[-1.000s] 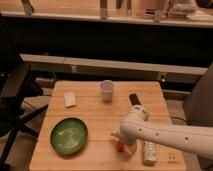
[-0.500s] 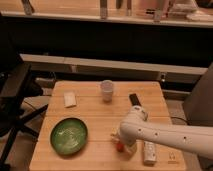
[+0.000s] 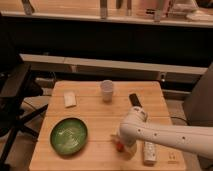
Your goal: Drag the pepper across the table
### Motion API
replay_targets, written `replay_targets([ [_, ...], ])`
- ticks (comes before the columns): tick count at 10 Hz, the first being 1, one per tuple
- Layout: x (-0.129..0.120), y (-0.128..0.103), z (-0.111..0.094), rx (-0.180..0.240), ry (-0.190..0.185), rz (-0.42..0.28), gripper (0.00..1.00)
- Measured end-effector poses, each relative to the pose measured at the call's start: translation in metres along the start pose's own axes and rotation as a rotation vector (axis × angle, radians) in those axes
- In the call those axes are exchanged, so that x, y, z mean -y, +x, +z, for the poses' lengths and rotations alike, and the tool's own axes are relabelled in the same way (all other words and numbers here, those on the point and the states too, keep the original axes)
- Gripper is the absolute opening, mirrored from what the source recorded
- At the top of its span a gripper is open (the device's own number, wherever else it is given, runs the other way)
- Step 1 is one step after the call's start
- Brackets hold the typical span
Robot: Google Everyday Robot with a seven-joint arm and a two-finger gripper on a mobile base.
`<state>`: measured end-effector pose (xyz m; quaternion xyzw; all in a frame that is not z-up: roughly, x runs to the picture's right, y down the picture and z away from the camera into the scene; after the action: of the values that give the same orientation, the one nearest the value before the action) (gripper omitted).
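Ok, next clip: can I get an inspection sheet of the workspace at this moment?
Surface: table, light wood planks.
Job's things: pepper near the front edge, partly hidden by the arm.
Clutter: green plate, white cup, white pad, black bar, white bottle lying flat.
Grippers: gripper open, down at the pepper.
Cables: nothing seen.
Surroundings: dark chair on the left, bench behind.

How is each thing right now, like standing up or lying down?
pepper: lying on the table, at the gripper's tip.
gripper: down at the pepper, open.
white cup: standing upright.
green plate: flat, right side up.
white bottle: lying on its side.
black bar: lying flat.
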<state>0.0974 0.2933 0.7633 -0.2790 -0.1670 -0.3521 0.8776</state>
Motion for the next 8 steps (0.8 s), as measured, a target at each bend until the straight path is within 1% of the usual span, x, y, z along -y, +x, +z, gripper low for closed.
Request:
replay_targets([
  [2,0.0002,-0.0009,0.0022,0.000,-0.002,-0.002,0.80],
  [3,0.0001,-0.0004,0.0023,0.001,-0.002,-0.001,0.77],
  [4,-0.0001,0.0000,0.0024,0.001,-0.002,0.001,0.70],
  [6,-0.0005,0.0009,0.0027,0.003,-0.001,-0.002,0.49],
  [7,-0.0007,0.0011,0.0031,0.003,-0.001,-0.003,0.41],
  [8,-0.0003,0.0014,0.0031,0.003,-0.001,-0.003,0.29],
])
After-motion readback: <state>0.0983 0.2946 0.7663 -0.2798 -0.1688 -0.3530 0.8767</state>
